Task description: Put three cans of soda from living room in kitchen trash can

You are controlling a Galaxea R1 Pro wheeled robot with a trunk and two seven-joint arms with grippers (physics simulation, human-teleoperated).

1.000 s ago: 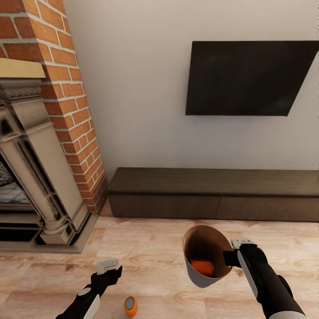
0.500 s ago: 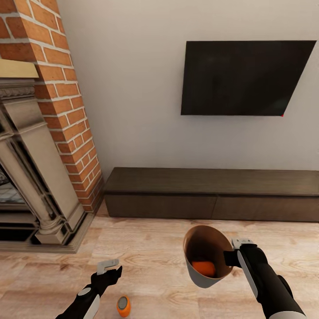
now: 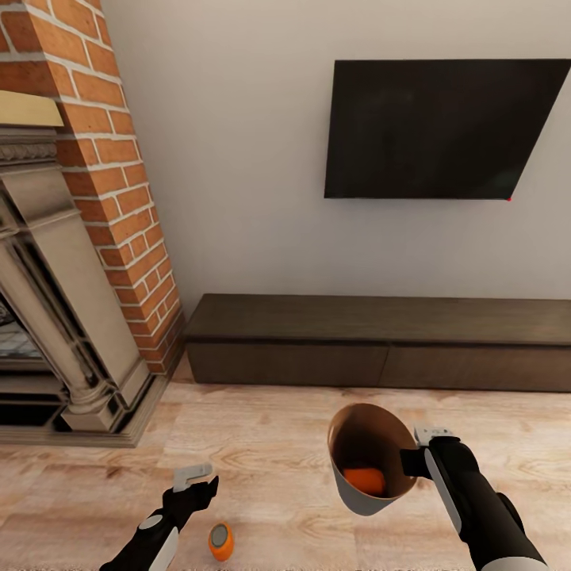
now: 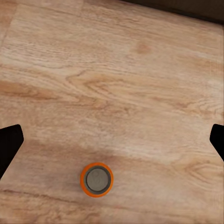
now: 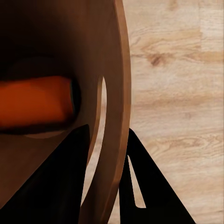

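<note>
- Living room scene: brick fireplace point(image 3: 87, 222) at left, black wall-mounted TV point(image 3: 440, 131) above a long dark low cabinet point(image 3: 381, 341), light wood floor point(image 3: 262, 444) in front.
- Right end effector point(image 3: 414, 460) clamped on the rim of the trash can point(image 3: 361, 498), one finger inside the wall and one outside, seen pinching the thin brown rim point(image 5: 122, 93) in the right wrist view; bin carried off the floor and tipped so its mouth faces up and toward the head camera, probably to stay ready for another can.
- One orange soda can point(image 3: 363, 480) lying on its side at the bottom of the bin, already collected.
- Second orange soda can point(image 3: 221, 541) standing upright on the floor, pale top up, just beside the left arm; no surface under it, only floorboards.
- Left end effector point(image 3: 194, 478) spread wide and holding nothing, hovering above the floor; in the left wrist view the can point(image 4: 97, 179) sits below, between the two dark fingertips point(image 4: 9, 140) but nearer one edge, suggesting alignment for a top-down grasp not yet finished.
- Blue can not located.
</note>
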